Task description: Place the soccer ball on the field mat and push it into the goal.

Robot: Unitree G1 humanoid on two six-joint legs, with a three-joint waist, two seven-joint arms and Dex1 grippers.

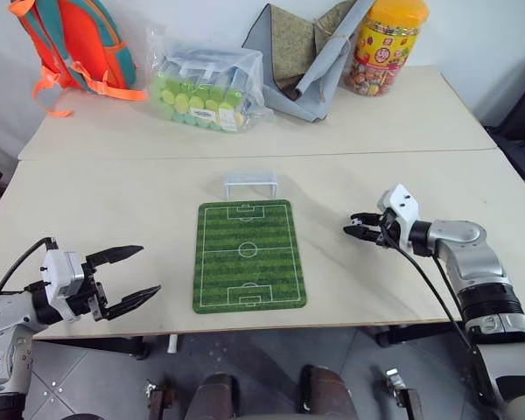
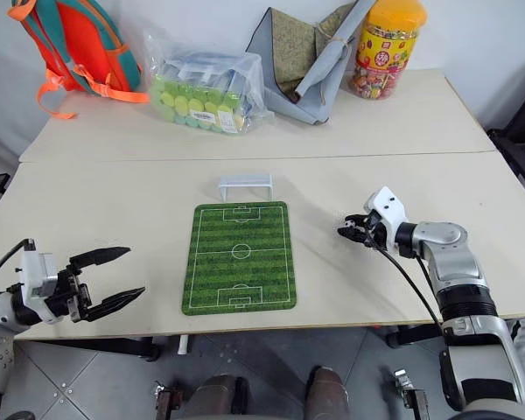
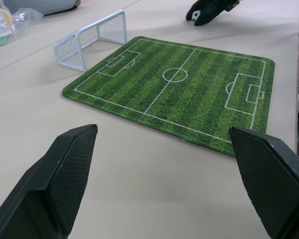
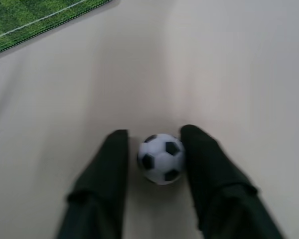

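Lying flat near the front edge of the pale surface (image 1: 114, 192), the field mat (image 1: 248, 255) shows its green stripes and white pitch lines, long sides running away from the robot. Just past its far short edge stands the goal (image 1: 250, 183), a small white frame with netting, close to the mat and facing it.

Off to the right of the mat, apart from it, the right gripper (image 4: 154, 149) reaches low over the bare surface, pointing toward the mat. The soccer ball (image 4: 161, 158) sits between its two black fingers (image 4: 107, 174) — the jaws are still closing around the ball, with a gap left on one side. From the left wrist view the ball shows as a white spot at the tip of that gripper, beyond the mat's far side. Whether the ball is resting on the surface or lifted just off it I cannot tell.

On the other side, the left gripper (image 1: 127, 276) hangs at the front left corner of the surface, well away from the mat, its jaws spread wide with nothing between them.

Along the back sit an orange and teal backpack (image 1: 66, 44), a clear bag of green tubes (image 1: 206, 87), a folded grey cloth (image 1: 302, 57) and a yellow-lidded candy jar (image 1: 387, 44) — all far from the mat.
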